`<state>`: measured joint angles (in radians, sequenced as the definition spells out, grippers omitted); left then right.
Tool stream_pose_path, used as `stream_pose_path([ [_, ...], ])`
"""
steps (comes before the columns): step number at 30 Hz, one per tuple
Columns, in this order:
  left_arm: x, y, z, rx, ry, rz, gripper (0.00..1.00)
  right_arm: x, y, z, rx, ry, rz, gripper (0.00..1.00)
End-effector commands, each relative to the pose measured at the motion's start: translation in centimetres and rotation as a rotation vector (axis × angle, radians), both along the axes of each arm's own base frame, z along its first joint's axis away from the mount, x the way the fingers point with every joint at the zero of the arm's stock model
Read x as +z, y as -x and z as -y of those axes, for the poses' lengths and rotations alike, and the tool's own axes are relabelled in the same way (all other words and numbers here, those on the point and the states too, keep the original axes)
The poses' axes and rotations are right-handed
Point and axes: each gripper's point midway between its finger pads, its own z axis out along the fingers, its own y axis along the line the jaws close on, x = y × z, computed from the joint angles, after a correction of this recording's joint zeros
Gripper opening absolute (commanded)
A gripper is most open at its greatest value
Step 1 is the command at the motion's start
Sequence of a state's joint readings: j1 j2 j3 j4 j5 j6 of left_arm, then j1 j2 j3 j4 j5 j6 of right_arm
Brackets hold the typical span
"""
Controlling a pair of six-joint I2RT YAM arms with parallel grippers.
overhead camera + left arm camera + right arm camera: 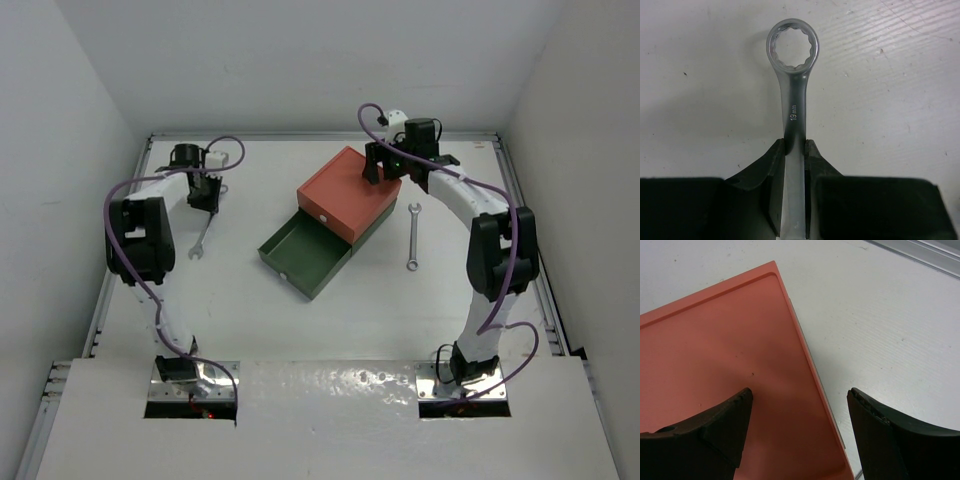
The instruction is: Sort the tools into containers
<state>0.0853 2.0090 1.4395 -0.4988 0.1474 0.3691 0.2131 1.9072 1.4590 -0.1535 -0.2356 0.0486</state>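
Note:
My left gripper (pixel 206 193) is shut on a silver wrench (pixel 200 240) at the far left of the table. In the left wrist view the jaws (pixel 794 145) clamp the shank of this wrench (pixel 792 100), and its ring end points ahead, close over the table. My right gripper (pixel 384 170) is open and empty over the far right edge of the orange-red box (pixel 345 195); that box's lid (pixel 715 365) lies under the open gripper (pixel 800 400). The orange-red box sits on the dark green box, whose drawer (pixel 305 255) is pulled out and empty. A second wrench (pixel 413 237) lies to the right of the boxes. No black rod tools are in view.
The table has a raised metal rim (pixel 520 190) along its back and sides. Purple cables (pixel 125 250) loop along both arms. A small white knob (pixel 323 217) is on the orange-red box's front.

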Motion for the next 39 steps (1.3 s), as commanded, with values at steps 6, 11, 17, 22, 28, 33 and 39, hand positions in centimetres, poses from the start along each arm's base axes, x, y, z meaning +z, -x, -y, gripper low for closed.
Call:
stream_pose_path([
  [6, 8.5, -0.6, 2.6, -0.129, 0.044, 0.221, 0.00, 0.9, 0.6, 0.3, -0.013, 0.003, 0.021, 0.75],
  [11, 9.5, 0.9, 4.3, -0.187, 0.074, 0.243, 0.00, 1.9, 0.4, 0.1, -0.012, -0.011, 0.043, 0.75],
  [17, 12.4, 2.2, 6.1, -0.270, 0.066, 0.277, 0.00, 3.6, 0.1, -0.1, -0.007, -0.028, 0.077, 0.75],
  [22, 17.6, 3.1, 11.3, -0.400, 0.141, 0.368, 0.00, 4.0, 0.1, -0.2, -0.013, -0.048, 0.088, 0.75],
  [28, 21.0, 4.8, 19.3, -0.604, 0.193, 0.386, 0.00, 3.3, -0.4, -0.6, -0.023, -0.079, 0.080, 0.75],
  [33, 21.3, 8.7, 26.1, -0.927, 0.175, 0.400, 0.00, 3.3, -0.8, -0.9, -0.034, -0.104, 0.074, 0.75],
  [39, 18.3, 12.0, 29.6, -1.194, 0.098, 0.397, 0.00, 3.4, -0.5, -0.5, -0.044, -0.104, 0.077, 0.75],
])
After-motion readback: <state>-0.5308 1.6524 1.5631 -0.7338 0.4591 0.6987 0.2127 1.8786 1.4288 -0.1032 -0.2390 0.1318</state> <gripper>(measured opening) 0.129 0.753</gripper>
